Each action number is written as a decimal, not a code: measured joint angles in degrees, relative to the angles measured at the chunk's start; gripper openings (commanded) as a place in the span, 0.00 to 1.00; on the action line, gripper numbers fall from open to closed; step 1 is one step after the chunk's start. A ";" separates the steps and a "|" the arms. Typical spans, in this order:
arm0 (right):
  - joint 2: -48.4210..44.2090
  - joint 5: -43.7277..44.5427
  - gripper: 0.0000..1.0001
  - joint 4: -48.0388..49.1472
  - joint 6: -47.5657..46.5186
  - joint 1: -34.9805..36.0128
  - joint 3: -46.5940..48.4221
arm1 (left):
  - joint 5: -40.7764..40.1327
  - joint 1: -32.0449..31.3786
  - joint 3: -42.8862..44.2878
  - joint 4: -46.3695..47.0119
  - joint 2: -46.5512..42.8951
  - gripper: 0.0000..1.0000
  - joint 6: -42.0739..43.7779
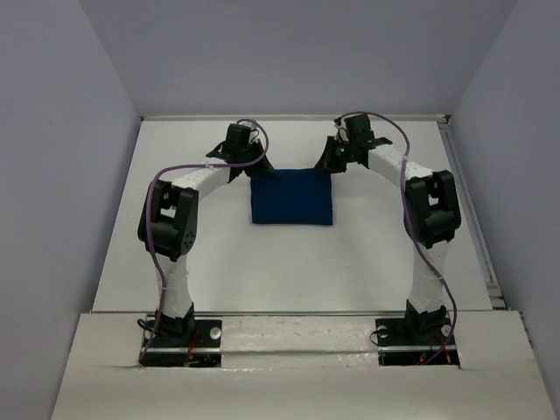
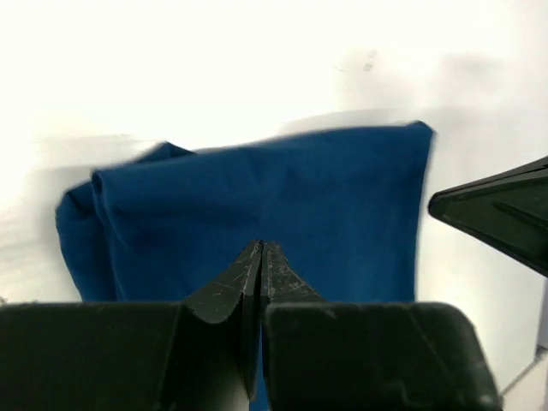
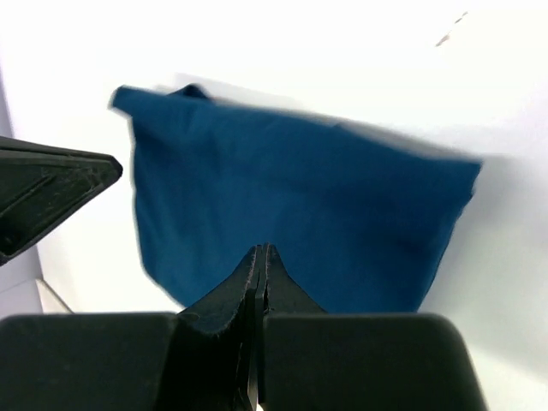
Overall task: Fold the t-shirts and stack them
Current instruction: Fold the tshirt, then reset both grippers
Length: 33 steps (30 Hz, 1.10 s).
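Navy t-shirt [image 1: 291, 196], soft matte cloth, lies folded into a flat rectangle at far centre of the smooth white table [image 1: 289, 271], print hidden; no 2nd shirt in view, so stacking looks undone. Left gripper [image 2: 261, 250] & right gripper [image 3: 261, 251] hover at its far corners, jaws pressed shut, apparently empty
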 measured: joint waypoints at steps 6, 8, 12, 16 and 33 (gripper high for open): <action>10.25 -1.79 0.00 0.20 1.11 -2.89 4.92 | -0.42 2.86 2.93 0.13 9.42 0.00 0.35; 12.72 -2.27 0.00 0.11 1.53 -4.35 5.20 | 0.63 5.11 2.91 0.83 11.30 0.00 -0.31; 14.64 -5.18 0.00 0.46 2.58 -6.64 6.73 | -1.29 7.78 2.84 3.17 11.45 0.00 -0.28; 14.71 -5.51 0.00 0.87 2.60 -6.88 6.95 | -1.77 8.55 2.23 3.58 11.65 0.00 -0.42; -4.63 -5.68 1.00 -2.69 1.40 -6.97 8.22 | -6.01 8.68 5.01 -4.96 -15.50 0.67 2.45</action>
